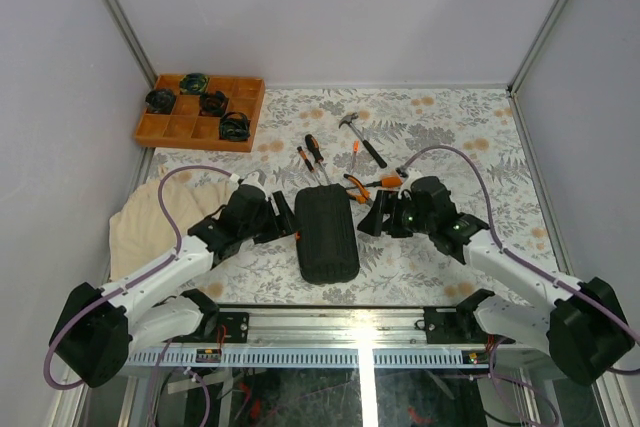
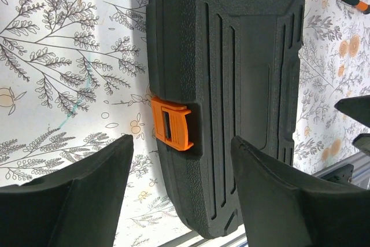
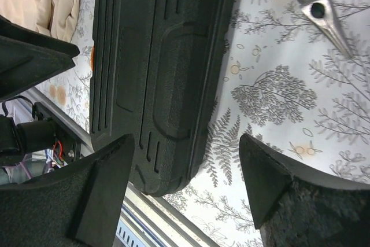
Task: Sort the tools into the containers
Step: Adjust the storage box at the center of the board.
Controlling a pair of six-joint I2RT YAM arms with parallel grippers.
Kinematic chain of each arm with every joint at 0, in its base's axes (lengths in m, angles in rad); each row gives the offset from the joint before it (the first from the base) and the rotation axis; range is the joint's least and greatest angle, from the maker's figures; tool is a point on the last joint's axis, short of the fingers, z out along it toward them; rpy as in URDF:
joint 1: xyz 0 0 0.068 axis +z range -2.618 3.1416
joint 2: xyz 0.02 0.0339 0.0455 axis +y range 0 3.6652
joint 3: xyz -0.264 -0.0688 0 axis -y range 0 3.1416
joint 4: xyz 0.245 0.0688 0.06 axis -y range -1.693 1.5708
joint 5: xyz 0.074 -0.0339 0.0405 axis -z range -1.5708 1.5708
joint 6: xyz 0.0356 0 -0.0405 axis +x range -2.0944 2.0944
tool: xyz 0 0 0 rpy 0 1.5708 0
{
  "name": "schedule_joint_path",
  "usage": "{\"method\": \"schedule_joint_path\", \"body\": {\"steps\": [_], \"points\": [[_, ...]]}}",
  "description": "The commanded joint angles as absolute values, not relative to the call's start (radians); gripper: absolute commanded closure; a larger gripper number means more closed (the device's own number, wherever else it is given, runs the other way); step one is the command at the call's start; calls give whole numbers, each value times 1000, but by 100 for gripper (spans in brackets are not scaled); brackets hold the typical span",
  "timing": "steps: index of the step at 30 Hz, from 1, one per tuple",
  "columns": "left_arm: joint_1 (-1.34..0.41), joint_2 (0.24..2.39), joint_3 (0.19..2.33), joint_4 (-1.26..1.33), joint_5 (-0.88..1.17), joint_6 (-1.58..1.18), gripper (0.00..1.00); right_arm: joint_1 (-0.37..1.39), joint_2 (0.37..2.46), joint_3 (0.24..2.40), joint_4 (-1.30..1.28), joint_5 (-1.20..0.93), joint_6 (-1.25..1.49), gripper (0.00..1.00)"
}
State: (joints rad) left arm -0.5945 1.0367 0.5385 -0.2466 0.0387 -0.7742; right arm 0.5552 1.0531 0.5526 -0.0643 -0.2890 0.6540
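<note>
The black tool case lies closed at the table's near centre, with its orange latch on its left side. My left gripper is open at that left edge; in the left wrist view the left gripper has one finger over the tablecloth and one over the lid. My right gripper is open at the case's right edge, and the right wrist view shows the right gripper straddling the case. Behind the case lie screwdrivers, orange-handled pliers and a hammer.
An orange gridded tray with coiled black-green items stands at the back left. A beige cloth lies left of the left arm. The table's metal front rail runs just below the case. Grey walls enclose the table.
</note>
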Motion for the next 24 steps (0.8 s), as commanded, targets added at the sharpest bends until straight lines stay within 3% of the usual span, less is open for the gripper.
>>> {"method": "schedule_joint_path", "body": {"steps": [1, 8, 15, 24], "points": [[-591, 1035, 517, -152, 58, -767, 34, 616, 1108, 609, 55, -248, 683, 21], [-590, 1058, 489, -106, 94, -771, 42, 716, 1256, 674, 92, -165, 693, 21], [-598, 1120, 489, -36, 195, -766, 38, 735, 1347, 695, 76, -64, 696, 23], [-676, 1198, 488, 59, 207, -816, 39, 736, 1320, 677, -45, 63, 696, 26]]}}
